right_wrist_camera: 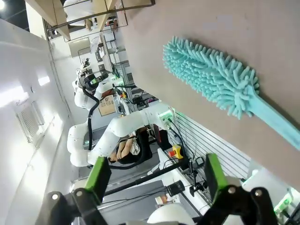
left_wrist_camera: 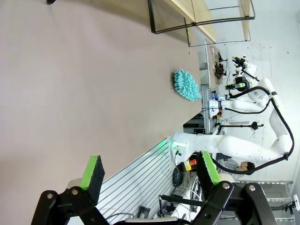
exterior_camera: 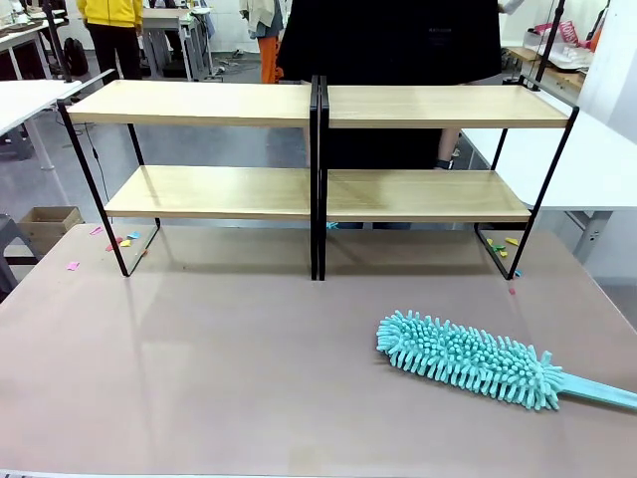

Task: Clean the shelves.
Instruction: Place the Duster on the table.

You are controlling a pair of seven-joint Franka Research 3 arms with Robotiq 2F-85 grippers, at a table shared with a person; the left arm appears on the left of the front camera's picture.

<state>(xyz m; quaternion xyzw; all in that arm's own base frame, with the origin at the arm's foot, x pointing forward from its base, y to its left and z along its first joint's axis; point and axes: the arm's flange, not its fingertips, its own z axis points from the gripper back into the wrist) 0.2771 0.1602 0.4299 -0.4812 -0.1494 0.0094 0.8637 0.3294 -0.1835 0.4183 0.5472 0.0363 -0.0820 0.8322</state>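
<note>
Green-padded fingers (right_wrist_camera: 97, 180) of the right gripper (right_wrist_camera: 152, 180) are being held wide apart, with nothing gripped between them, off the near edge of the table (right_wrist_camera: 197, 18). Just ahead of this gripper, a teal duster (right_wrist_camera: 211, 77) is lying flat on the tabletop, its fluffy head pointing away and its flat handle running back past the right-hand finger. Farther beyond the duster, at the far side of the table, the shelves (right_wrist_camera: 49, 16) are being seen edge-on.

The left gripper (left_wrist_camera: 150, 176) is likewise being held spread, its pads (left_wrist_camera: 90, 172) well apart and empty, above the near edge of the table (left_wrist_camera: 70, 84). From this gripper the duster (left_wrist_camera: 186, 85) is lying well off across the bare surface, and the shelves (left_wrist_camera: 201, 18) are standing farther still.

In the front view, the shelves (exterior_camera: 318, 110) are standing upright along the far half of the table (exterior_camera: 199, 368), two racks joined at the middle, with all four wood boards bare. The duster (exterior_camera: 468, 358) is lying nearer the camera, well apart from the shelves, towards the robot's right. Small coloured scraps (exterior_camera: 121, 240) are lying by the outer feet of the frame on both sides. A person in dark clothing (exterior_camera: 398, 40) is standing directly behind the shelves.
</note>
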